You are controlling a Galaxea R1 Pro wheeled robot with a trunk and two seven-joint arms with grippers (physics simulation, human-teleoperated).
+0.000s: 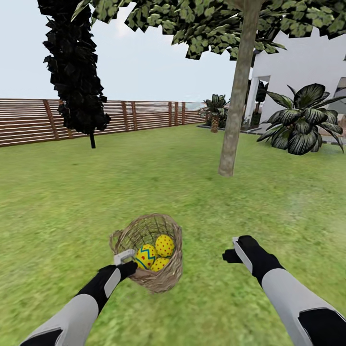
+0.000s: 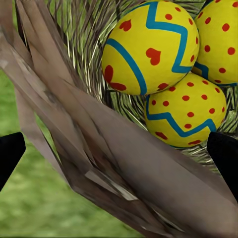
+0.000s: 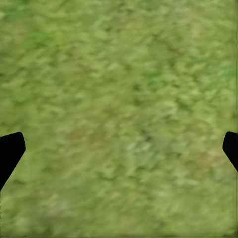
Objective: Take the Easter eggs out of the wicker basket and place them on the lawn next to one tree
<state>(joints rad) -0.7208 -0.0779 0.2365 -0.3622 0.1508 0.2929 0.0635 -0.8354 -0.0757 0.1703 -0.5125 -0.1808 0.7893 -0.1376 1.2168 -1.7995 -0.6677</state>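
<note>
**Left gripper at the basket rim, all three eggs still inside**

The lawn [image 1: 57, 192] spreads out to a slatted fence [image 1: 29, 120] and a white house [image 1: 307, 77]. On it stands the tree [image 1: 234, 115], its thick trunk rising well beyond the basket and a little to the right. It is the nearest trunk of that kind, so it looks like the sensible place to lay the eggs. A dark narrow tree [image 1: 74, 67] stands by the fence and a broad-leaved plant [image 1: 300, 122] near the house.

The basket [image 1: 163, 281] sits on the grass just ahead of the robot, upright with its mouth open upward, which leaves the eggs easy to reach. The three eggs [image 1: 154, 254] lie bunched together in its bottom, touching one another. None has been taken out.

The left gripper [image 1: 126, 257] is at the near rim of the basket, beside the closest egg. In the left wrist view its fingertips [image 2: 10, 153] stand wide apart at the frame's edges, with the rim and the eggs between them and nothing held. It appears poised to reach in for the first egg, though the woven wall lies partly in its path.

The right gripper [image 1: 234, 252] hangs over bare grass to the right of the basket, well apart from it. Its fingertips [image 3: 11, 151] are also spread wide and empty, probably waiting its turn.
</note>
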